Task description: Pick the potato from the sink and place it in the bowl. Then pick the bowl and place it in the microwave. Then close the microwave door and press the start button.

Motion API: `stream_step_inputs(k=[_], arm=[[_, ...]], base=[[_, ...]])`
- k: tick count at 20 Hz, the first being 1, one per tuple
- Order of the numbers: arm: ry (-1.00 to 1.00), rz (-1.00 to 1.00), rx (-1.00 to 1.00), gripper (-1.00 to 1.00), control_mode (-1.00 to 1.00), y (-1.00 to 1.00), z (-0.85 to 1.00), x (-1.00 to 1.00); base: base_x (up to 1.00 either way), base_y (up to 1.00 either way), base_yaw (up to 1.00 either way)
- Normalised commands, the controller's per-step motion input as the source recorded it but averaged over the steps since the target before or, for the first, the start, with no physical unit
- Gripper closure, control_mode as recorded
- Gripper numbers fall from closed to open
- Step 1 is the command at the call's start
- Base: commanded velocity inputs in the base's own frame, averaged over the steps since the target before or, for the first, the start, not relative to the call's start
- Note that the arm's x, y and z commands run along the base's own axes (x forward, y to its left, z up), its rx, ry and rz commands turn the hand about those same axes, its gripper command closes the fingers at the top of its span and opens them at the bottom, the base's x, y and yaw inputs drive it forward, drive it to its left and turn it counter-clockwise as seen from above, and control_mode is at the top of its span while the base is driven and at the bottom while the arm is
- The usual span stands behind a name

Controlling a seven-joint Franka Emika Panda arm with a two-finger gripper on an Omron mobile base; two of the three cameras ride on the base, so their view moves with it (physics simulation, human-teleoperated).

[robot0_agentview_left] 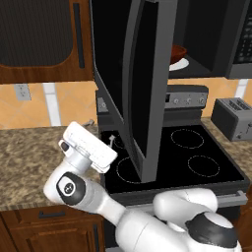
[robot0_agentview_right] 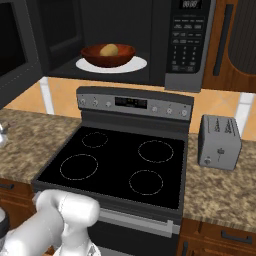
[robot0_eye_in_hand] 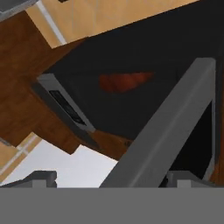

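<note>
The microwave (robot0_agentview_right: 125, 30) hangs above the stove with its door (robot0_agentview_left: 142, 88) swung wide open toward me. Inside, the reddish-brown bowl (robot0_agentview_right: 108, 56) sits on a white plate, and the tan potato (robot0_agentview_right: 109, 49) lies in it. The dark control strip (robot0_agentview_right: 185, 40) is at the microwave's right end. My gripper (robot0_agentview_left: 102, 131) is open and holds nothing. It sits low, left of the open door and over the counter's edge, pointing up. In the hand view the fingertips (robot0_eye_in_hand: 40, 178) stand wide apart below the door's grey frame (robot0_eye_in_hand: 170, 127), and the bowl (robot0_eye_in_hand: 124, 82) shows dimly through the microwave's open front. The sink is out of view.
A black-topped stove (robot0_agentview_right: 120, 165) lies below the microwave. A grey toaster (robot0_agentview_right: 218, 141) stands on the granite counter (robot0_agentview_left: 29, 157) to its right. Wooden cabinets (robot0_agentview_left: 44, 39) flank the microwave. The open door juts out over the stove's left half.
</note>
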Motion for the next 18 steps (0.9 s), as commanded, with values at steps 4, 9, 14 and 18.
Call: stream_step_inputs(k=[4, 9, 14, 18], arm=[[-0.12, -0.09, 0.05, -1.00, -1.00, 0.11, 0.60, -0.09], [-0.10, -0.08, 0.09, -1.00, -1.00, -0.05, 0.52, -0.22], [-0.07, -0.08, 0.13, -1.00, -1.00, -0.37, 0.40, -0.35], [-0.09, -0.03, 0.14, -1.00, -1.00, -0.57, 0.33, -0.45]], base=[[0.00, 0.00, 0.00], [0.00, 0.00, 0.00], [0.00, 0.00, 0.00], [0.00, 0.00, 0.00]])
